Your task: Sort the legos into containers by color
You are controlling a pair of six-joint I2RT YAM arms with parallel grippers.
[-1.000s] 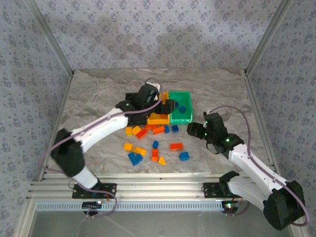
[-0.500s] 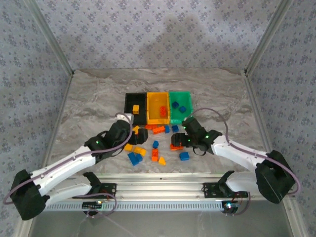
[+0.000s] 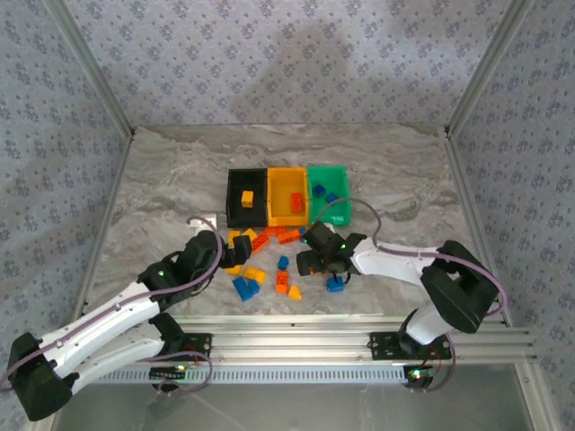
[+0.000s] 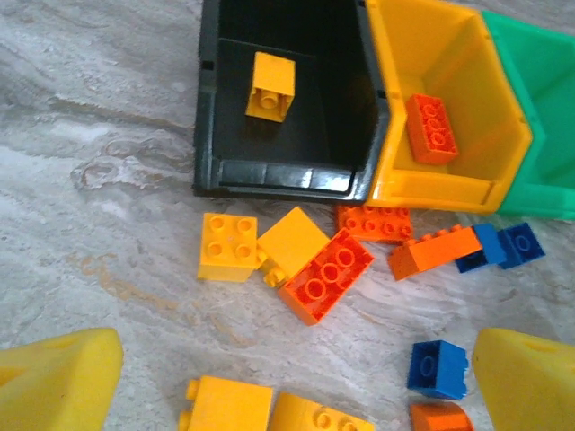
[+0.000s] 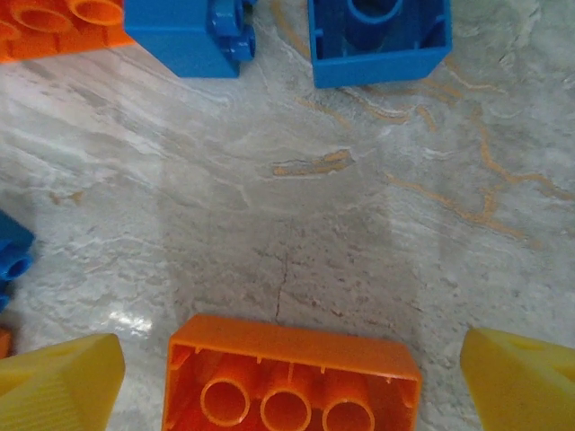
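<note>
a: right end effector (image 5: 289,384) is spread wide, fingers (image 5: 58,384) flanking the short ends of an orange brick (image 5: 292,364) lying hollow side up on the tabletop (image 5: 296,206). no contact that i can see.
b: light, stiff, slick plastic, i'd say. pinch it squarely on the flat walls or it could squirt out.
a: left end effector (image 4: 287,386) is wide open too, gripping nothing, over the loose legos (image 4: 305,260) just in front of the black bin (image 4: 208,108).
b: that bin has a yellow brick (image 4: 269,85), the yellow-orange bin (image 4: 449,189) an orange-red brick (image 4: 431,127), the green bin (image 3: 340,178) blue bricks (image 3: 317,189). by my reckoning most are unsorted.
</note>
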